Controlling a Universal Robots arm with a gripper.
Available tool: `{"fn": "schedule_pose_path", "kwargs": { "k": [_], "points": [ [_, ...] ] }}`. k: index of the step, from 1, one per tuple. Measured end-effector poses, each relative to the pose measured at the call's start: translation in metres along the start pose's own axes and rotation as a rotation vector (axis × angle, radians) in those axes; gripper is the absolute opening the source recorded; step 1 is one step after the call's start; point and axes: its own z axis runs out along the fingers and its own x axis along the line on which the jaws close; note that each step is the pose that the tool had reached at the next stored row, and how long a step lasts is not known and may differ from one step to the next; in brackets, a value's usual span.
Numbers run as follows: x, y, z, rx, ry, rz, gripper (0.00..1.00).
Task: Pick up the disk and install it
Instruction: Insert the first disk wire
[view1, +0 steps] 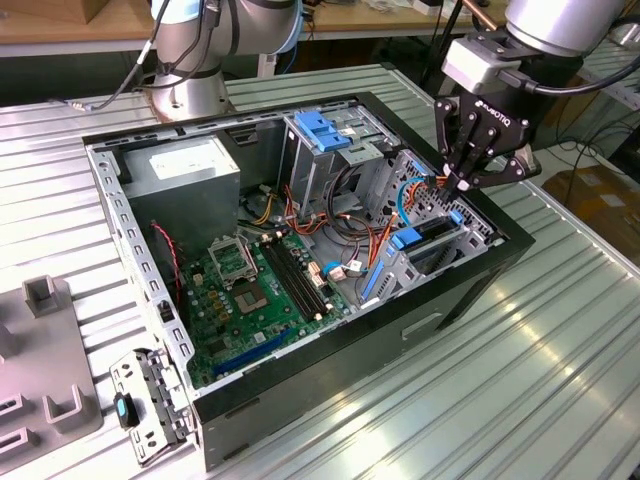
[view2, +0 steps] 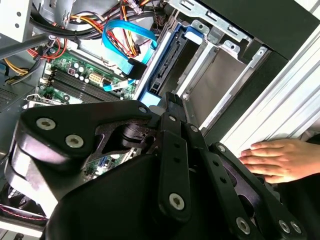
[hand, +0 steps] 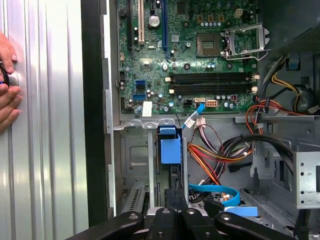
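The open black steel computer case (view1: 300, 385) is lying on its side on a ribbed, silvery metal table (view1: 480, 400), and a flat green circuit board (view1: 250, 290) studded with slots and a square socket is covering its floor. A plain grey box (view1: 190, 170) is sitting in one corner of the case, beside a silver sheet-metal cage (view1: 325, 135) topped by a wide blue plastic handle. Bundled orange, red and black wires (hand: 220, 155) and a flat blue ribbon cable (view2: 125, 30) are looping between them. The disk (view1: 418, 240), a thin slab edged in smooth blue plastic, is standing on edge in the perforated metal bay against the case wall at the exterior view's right; it is also showing in both wrist views (view2: 152, 75) (hand: 170, 150). The black, bolted gripper (view1: 462, 183) is hanging directly over that bay with its fingers drawn together, tips right at the disk's end. A person's hand (view2: 280, 160) is resting flat on the table outside the case.
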Motion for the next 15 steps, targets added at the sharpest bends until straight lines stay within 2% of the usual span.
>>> {"fn": "schedule_pose_path", "kwargs": {
  "k": [3,6,15],
  "points": [
    [0.0,-0.0001,0.0,0.0001,-0.0001,-0.015,0.11],
    [0.0,-0.0002,0.0,0.0005,-0.0002,-0.046,0.11],
    [0.0,-0.0002,0.0,0.0006,-0.0007,-0.049,0.11]
  ]
}}
